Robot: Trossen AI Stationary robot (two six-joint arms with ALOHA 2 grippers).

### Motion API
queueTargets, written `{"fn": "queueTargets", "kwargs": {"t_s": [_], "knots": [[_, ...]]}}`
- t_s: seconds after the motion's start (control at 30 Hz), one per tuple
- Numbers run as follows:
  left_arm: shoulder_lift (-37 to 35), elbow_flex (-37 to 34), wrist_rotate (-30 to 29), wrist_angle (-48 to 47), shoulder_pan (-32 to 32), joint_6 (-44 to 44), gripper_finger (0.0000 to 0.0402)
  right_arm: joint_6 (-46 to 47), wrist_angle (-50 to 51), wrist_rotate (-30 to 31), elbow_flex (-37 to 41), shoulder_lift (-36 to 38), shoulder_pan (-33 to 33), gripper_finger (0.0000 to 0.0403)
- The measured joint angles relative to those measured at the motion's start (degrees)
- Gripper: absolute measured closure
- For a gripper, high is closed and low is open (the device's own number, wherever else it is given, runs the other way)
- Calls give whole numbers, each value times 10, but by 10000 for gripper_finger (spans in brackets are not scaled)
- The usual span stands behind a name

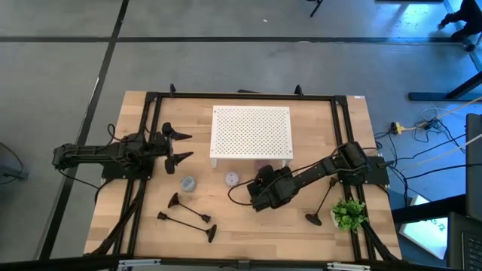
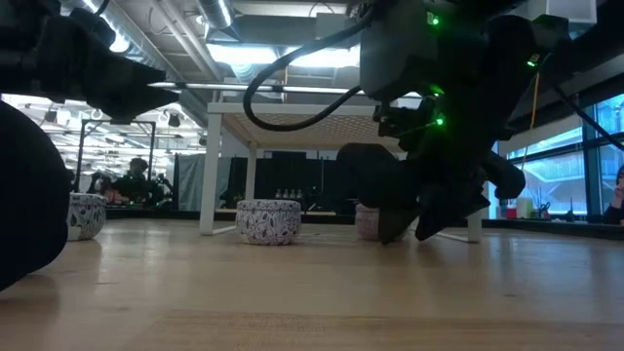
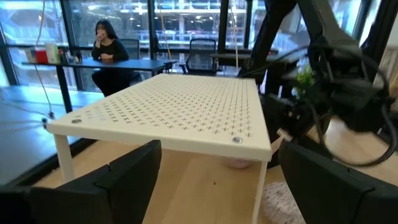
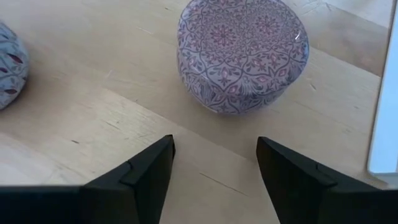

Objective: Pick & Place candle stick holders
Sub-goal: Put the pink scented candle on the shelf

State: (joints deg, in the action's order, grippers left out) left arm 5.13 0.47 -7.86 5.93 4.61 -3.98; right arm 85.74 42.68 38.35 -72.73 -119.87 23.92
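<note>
Lying flat: three candle stick holders (image 1: 188, 211).

- High view looked straight down over the whole table (image 1: 241, 226).
- Low view sat at table-top height, facing across.
- Both wrist views looked past their own fingers; left shared the white shelf (image 3: 180, 106) with both.

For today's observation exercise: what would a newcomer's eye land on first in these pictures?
Probably the white perforated shelf at the table's middle, then the right gripper, open and empty, low over the wood facing a patterned round tin. Black candle stick holders lie toppled near the front edge, while the left gripper waits open beside the shelf.
</note>
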Motion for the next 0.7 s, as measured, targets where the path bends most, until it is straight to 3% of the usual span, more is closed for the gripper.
{"fn": "queueTargets", "kwargs": {"t_s": [0.13,0.33,0.7], "knots": [[0,0,0,0,0,-34,80,-2,2,-29,-1,2,-4,166],[0,0,0,1,0,-97,80,-28,4,-24,-1,2,2,150],[0,0,30,-18,0,-103,80,-17,62,14,-40,-3,9,18]]}}
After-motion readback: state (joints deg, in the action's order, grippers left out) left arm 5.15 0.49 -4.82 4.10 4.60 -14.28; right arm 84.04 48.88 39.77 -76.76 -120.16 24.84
